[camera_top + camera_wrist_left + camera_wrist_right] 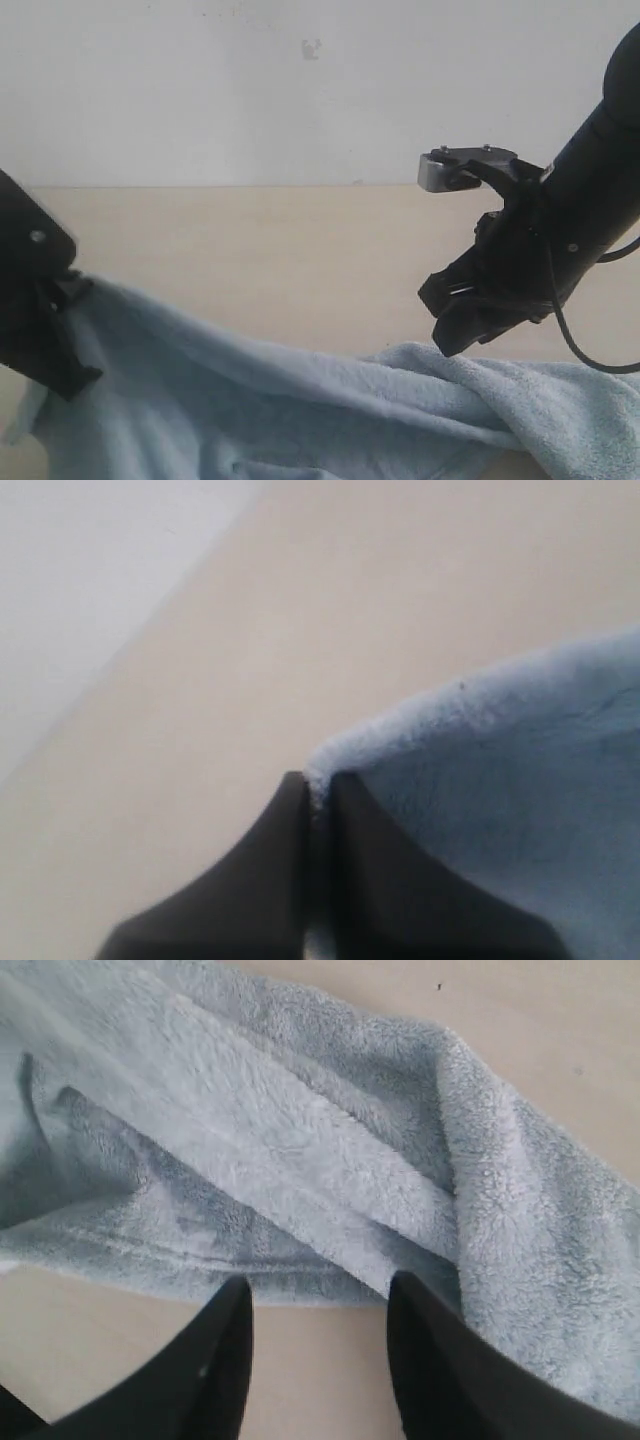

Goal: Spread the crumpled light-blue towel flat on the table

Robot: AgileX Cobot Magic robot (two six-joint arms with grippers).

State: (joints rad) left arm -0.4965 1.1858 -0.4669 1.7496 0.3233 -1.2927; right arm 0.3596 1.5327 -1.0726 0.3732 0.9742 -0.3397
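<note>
Towel (pixel 300 400) on beige table (pixel 250 250), white wall (pixel 200 90); left tool (pixel 318 785) clamps it, right tool (pixel 320 1290) apart.

Rounded matte-black right arm (pixel 600 170) is wearing a small grey metal camera block (pixel 440 172) and trailing 1 thin black cable (pixel 566 340); black left arm (pixel 30 300) is showing 1 silver screw (pixel 38 237).

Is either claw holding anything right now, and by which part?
The left claw pinches the towel by its edge; the right claw is open, holding nothing.
</note>
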